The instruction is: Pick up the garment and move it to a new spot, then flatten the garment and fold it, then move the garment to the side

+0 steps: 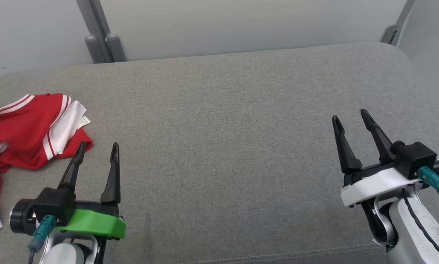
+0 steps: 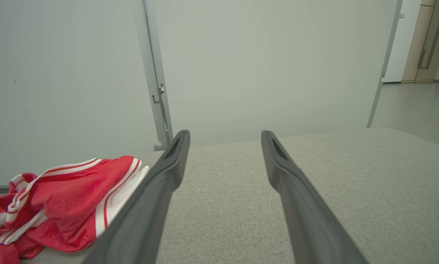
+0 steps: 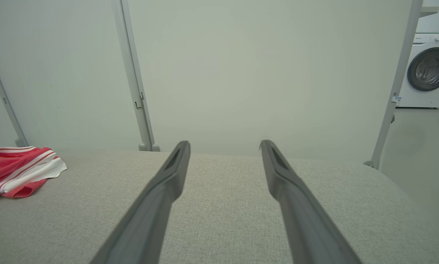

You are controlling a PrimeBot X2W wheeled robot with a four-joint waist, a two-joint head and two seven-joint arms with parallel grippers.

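Note:
A crumpled red garment (image 1: 25,128) with white stripes and panels lies at the left edge of the grey padded surface (image 1: 223,128). It also shows in the left wrist view as a red heap (image 2: 58,205) at the lower left, and small at the far left of the right wrist view (image 3: 17,170). My left gripper (image 1: 98,148) stands open just right of the garment, one fingertip close to its hem, nothing between the fingers. My right gripper (image 1: 351,115) is open and empty far over on the right side.
Pale wall panels with grey posts (image 1: 102,36) rise behind the surface. A bracket (image 1: 390,35) sits at the back right corner. A washing machine (image 3: 430,69) stands on the floor beyond the right edge. The wide middle of the surface is bare grey fabric.

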